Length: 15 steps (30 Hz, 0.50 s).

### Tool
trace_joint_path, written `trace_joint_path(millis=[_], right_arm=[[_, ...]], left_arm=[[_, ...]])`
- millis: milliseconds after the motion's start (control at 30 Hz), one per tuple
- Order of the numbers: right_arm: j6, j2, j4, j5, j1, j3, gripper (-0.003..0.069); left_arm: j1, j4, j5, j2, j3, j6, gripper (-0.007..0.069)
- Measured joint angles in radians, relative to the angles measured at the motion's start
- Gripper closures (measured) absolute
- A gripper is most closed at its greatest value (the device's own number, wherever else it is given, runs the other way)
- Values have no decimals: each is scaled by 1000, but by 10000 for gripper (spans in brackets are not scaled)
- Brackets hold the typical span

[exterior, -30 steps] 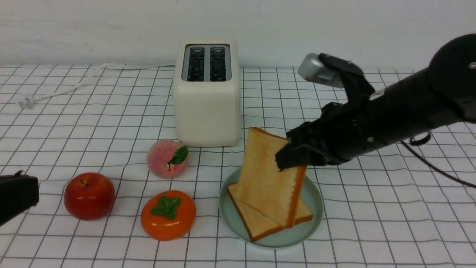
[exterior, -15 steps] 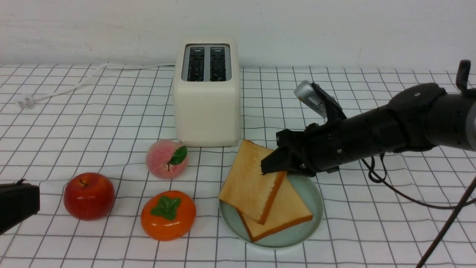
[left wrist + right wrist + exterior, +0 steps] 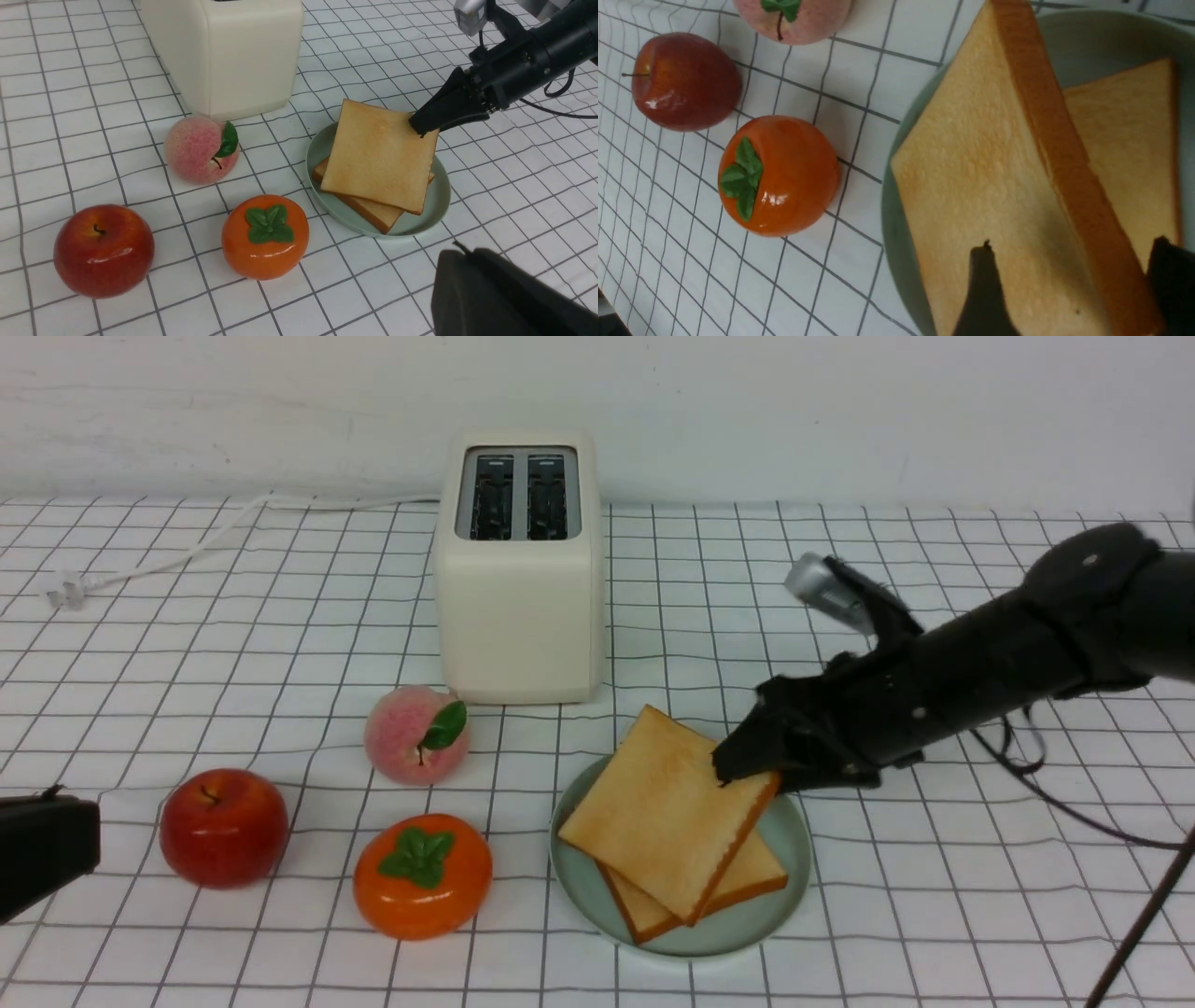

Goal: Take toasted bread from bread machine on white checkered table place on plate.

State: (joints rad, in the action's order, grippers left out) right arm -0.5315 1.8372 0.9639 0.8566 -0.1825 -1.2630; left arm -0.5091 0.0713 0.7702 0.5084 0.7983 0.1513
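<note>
On the round pale-green plate (image 3: 780, 915): two square golden-brown toast slices (image 3: 677, 803), crossed. We noted our black right gripper (image 3: 1069, 275) spread wide astride the upper slice; our black left gripper (image 3: 42, 854), closed.

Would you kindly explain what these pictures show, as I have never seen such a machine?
This is a two-armed robot. One picture looks forward from between its arms; the other two come from cameras on its wrists. On the checkered table stand a toaster, a peach, an apple, a persimmon and a green plate. Two slices of toast lie crossed on the plate. The right gripper has opened jaws astride the upper slice, apparently letting it go. The left gripper is shut and holds nothing.
</note>
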Motion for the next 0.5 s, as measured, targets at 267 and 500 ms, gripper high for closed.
trace_joint_path(millis=[267, 500], right_arm=[[245, -243, -353, 240, 70, -99, 255], [323, -616, -553, 363, 71, -32, 496]], left_arm=[[0, -58, -191, 0, -51, 1, 638], [0, -79, -364, -56, -169, 18, 638]])
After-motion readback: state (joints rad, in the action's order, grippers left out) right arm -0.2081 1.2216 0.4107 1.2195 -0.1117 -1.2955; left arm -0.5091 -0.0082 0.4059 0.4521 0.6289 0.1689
